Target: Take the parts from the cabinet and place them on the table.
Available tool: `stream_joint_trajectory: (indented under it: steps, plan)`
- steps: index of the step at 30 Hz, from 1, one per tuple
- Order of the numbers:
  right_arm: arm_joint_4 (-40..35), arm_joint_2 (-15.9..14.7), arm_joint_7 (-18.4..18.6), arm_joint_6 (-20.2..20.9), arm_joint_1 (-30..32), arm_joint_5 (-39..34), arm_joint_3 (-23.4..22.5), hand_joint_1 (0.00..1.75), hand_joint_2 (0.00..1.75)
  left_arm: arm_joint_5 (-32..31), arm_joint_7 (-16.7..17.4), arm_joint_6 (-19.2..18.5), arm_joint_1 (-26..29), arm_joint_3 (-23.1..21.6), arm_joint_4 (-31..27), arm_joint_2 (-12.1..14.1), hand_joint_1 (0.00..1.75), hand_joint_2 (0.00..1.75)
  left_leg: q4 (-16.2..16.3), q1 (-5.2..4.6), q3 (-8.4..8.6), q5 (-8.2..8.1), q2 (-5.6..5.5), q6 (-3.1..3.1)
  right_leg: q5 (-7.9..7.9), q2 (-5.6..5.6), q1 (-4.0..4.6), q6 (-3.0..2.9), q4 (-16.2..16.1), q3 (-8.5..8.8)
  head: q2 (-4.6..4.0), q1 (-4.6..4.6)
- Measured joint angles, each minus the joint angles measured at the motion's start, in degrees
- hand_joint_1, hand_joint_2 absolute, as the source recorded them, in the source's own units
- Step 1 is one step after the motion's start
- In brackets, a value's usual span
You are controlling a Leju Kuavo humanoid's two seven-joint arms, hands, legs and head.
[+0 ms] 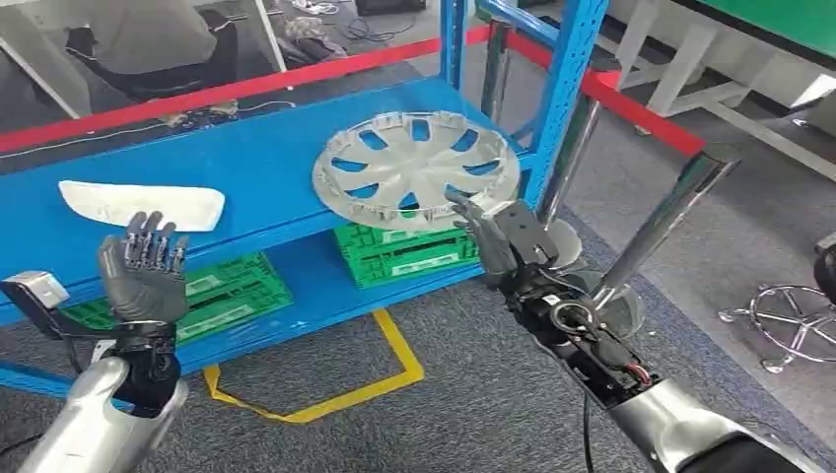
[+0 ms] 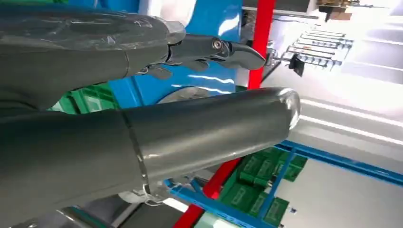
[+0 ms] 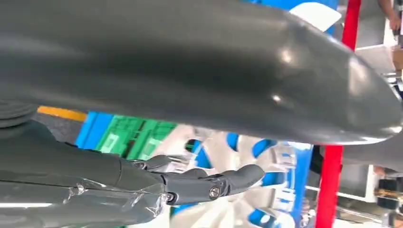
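Right hand [image 1: 490, 236] is held at the near rim of the round silver plastic wheel cover [image 1: 416, 169], its fingers spread and nothing gripped; whether the fingertips touch the rim cannot be told. The cover lies flat on the blue metal shelf [image 1: 246, 163] of the cabinet, close to the blue upright post [image 1: 564, 99] — its near edge reaches the shelf lip, which is likely why it is approached from the front. Left hand [image 1: 144, 266] is raised with fingers apart and empty, just short of the long white curved plastic part [image 1: 141, 204], which rests further left on the same shelf. Both parts are judged not yet taken; a green-topped table is seen beyond the shelf. Green plastic crates [image 1: 404, 251] are stored on the lower shelf — white labels are fixed to their fronts, but the writing is too small to be read.
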Motion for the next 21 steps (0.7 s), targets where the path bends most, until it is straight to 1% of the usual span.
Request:
stream_joint_trajectory:
  steps: [1, 3, 4, 5, 6, 7, 8, 9, 10, 11, 12, 13, 15, 16, 17, 18, 19, 20, 21]
  plan:
    - [0.07, -0.02, 0.11, 0.09, -0.33, 0.13, -0.02, 0.00, 0.00, 0.00, 0.05, -0.04, -0.11, 0.00, 0.00, 0.00, 0.00, 0.00, -1.18, -0.44, 1.03, -1.24, -0.06, 0.14, -0.20, 0.09, 0.42, 0.34, -0.01, -0.07, 0.00, -0.29]
    - [0.22, -0.17, 0.33, 0.35, -0.51, 0.20, -0.15, 0.00, 0.00, -0.02, 0.16, -0.11, -0.06, 0.00, 0.00, -0.06, 0.00, 0.00, -1.47, -0.52, 0.85, -1.31, -0.14, 0.44, -0.37, 0.15, 0.31, 0.78, -0.08, -0.07, 0.00, -0.03]
    - [0.29, -0.20, 0.39, 0.52, -0.51, 0.20, -0.22, 0.00, 0.00, -0.02, 0.15, -0.13, -0.05, 0.00, 0.00, -0.06, 0.00, 0.00, -1.43, -0.57, 0.92, -1.52, -0.15, 0.72, -0.45, 0.15, 0.19, 1.14, -0.38, 0.15, 0.00, 0.13]
    - [0.33, -0.28, 0.39, 0.57, -0.63, 0.20, -0.28, 0.00, 0.00, -0.02, 0.15, -0.13, -0.12, 0.00, -0.02, -0.06, 0.00, 0.00, -1.89, -0.19, 1.30, -1.44, -0.16, 0.98, -0.64, 0.16, 0.50, 1.55, -0.46, 0.41, 0.00, 0.19]
    - [0.42, -0.55, 0.44, 0.57, -0.65, 0.20, -0.53, 0.00, 0.00, -0.02, 0.15, -0.13, -0.12, 0.00, -0.02, -0.04, 0.00, 0.00, -2.32, 0.12, 1.95, -1.46, -0.06, 1.19, -1.22, -0.16, 0.16, 1.74, 0.45, -0.18, 0.00, 0.42]
    - [0.46, -0.72, 0.44, 0.57, -0.89, 0.20, -0.68, 0.00, 0.00, -0.02, 0.15, -0.13, -0.23, 0.00, -0.02, -0.09, 0.00, 0.00, -2.34, 0.12, 2.27, -1.76, -0.05, 1.70, -2.79, -0.31, 0.37, 1.79, 3.36, -1.26, 0.00, 0.70]
    - [0.50, -0.76, 0.53, 0.59, -1.07, 0.20, -0.74, 0.00, 0.00, -0.02, 0.15, -0.17, -0.22, 0.00, -0.02, -0.15, 0.00, 0.00, -2.32, 0.11, 2.53, -1.92, -0.01, 1.93, -4.76, -0.31, 0.33, 1.87, 7.99, -3.45, 0.00, 1.29]
    - [0.53, -0.76, 0.85, 0.63, -1.02, 0.22, -0.79, 0.00, 0.00, -0.04, 0.18, -0.24, -0.14, 0.00, -0.02, -0.24, 0.00, 0.00, -2.32, 0.06, 2.73, -2.12, 0.01, 2.12, -6.78, -0.34, 0.33, 2.05, 13.43, -6.35, 0.00, 1.64]
    - [0.55, -0.87, 1.16, 0.72, -0.87, 0.26, -0.81, 0.00, 0.00, -0.11, 0.22, -0.35, -0.07, 0.00, -0.02, -0.28, 0.00, 0.00, -2.25, 0.04, 2.90, -2.32, 0.00, 2.20, -8.00, -0.34, 0.33, 2.19, 17.92, -8.96, 0.00, 1.81]
    - [0.57, -0.98, 1.42, 0.74, -0.69, 0.26, -0.87, 0.00, 0.00, -0.18, 0.26, -0.37, 0.09, 0.00, -0.02, -0.28, 0.00, 0.00, -2.24, 0.04, 3.20, -2.58, -0.03, 2.17, -7.68, -0.36, 0.30, 2.19, 19.69, -10.39, 0.00, 2.16]
    - [0.59, -1.11, 1.53, 0.79, -0.60, 0.26, -0.92, 0.00, 0.00, -0.17, 0.40, -0.37, 0.25, 0.00, -0.02, -0.28, 0.00, 0.00, -2.23, 0.04, 3.64, -2.91, -0.10, 2.10, -5.96, -0.39, 0.24, 2.17, 18.36, -10.24, 0.00, 2.49]
    - [0.59, -1.22, 1.62, 0.79, -0.63, 0.26, -0.94, 0.00, 0.00, -0.20, 0.42, -0.37, 0.36, 0.00, -0.02, -0.28, 0.00, 0.00, -2.14, 0.05, 4.19, -3.32, -0.14, 1.97, -2.98, -0.45, 0.19, 2.13, 14.41, -8.81, 0.00, 2.80]
    - [0.59, -1.31, 1.62, 0.79, -0.75, 0.26, -1.16, 0.00, 0.00, -0.22, 0.55, -0.37, 0.36, 0.00, -0.02, -0.33, 0.00, 0.00, -1.75, 0.08, 5.26, -4.37, -0.20, 1.50, 3.41, -0.61, 0.05, 1.96, 3.29, -4.22, 0.00, 3.32]
    - [0.66, -1.31, 1.62, 0.79, -0.80, 0.26, -1.25, 0.00, 0.00, -0.26, 0.57, -0.39, 0.35, 0.00, -0.02, -0.33, 0.00, 0.00, -1.71, -0.16, 5.28, -4.69, -0.24, 1.18, 2.21, -0.63, 0.18, 1.85, 2.19, -3.42, 0.00, 3.28]
    - [0.59, -1.31, 1.62, 0.81, -0.86, 0.26, -1.29, 0.00, 0.00, -0.26, 0.68, -0.39, 0.21, 0.00, -0.04, -0.30, 0.00, 0.00, -1.15, -0.37, 4.86, -4.83, -0.23, 0.97, 1.77, -0.48, 0.32, 1.58, 0.46, -2.28, 0.00, 3.12]
    - [0.64, -1.31, 1.71, 0.81, -0.73, 0.26, -1.31, 0.00, 0.00, -0.33, 0.66, -0.39, 0.23, 0.00, -0.04, -0.30, 0.00, 0.00, -1.31, -0.33, 4.61, -4.67, -0.25, 0.72, 1.75, -0.41, 0.41, 1.20, 0.99, -2.53, 0.00, 3.04]
    - [0.64, -1.31, 1.68, 0.81, -0.68, 0.26, -1.33, 0.00, 0.00, -0.33, 0.72, -0.39, 0.36, 0.00, -0.04, -0.33, 0.00, 0.00, -1.44, -0.33, 4.64, -4.71, -0.21, 0.62, 1.59, -0.29, 0.54, 0.96, 1.01, -2.61, 0.00, 2.80]
    - [0.64, -1.31, 1.66, 0.81, -0.72, 0.26, -1.36, 0.00, 0.00, -0.33, 0.74, -0.39, 0.36, 0.00, -0.04, -0.33, 0.00, 0.00, -1.44, -0.30, 4.75, -4.87, -0.15, 0.34, 1.56, -0.23, 0.49, 0.72, 0.84, -2.55, 0.00, 2.80]
    - [0.61, -1.37, 1.68, 0.81, -0.79, 0.26, -1.42, 0.00, 0.00, -0.33, 0.74, -0.39, 0.33, 0.00, -0.15, -0.26, 0.00, 0.00, -1.06, -0.25, 4.67, -5.50, -0.09, -0.07, 1.56, -0.24, 0.00, 0.39, 0.52, -2.03, 0.00, 2.82]
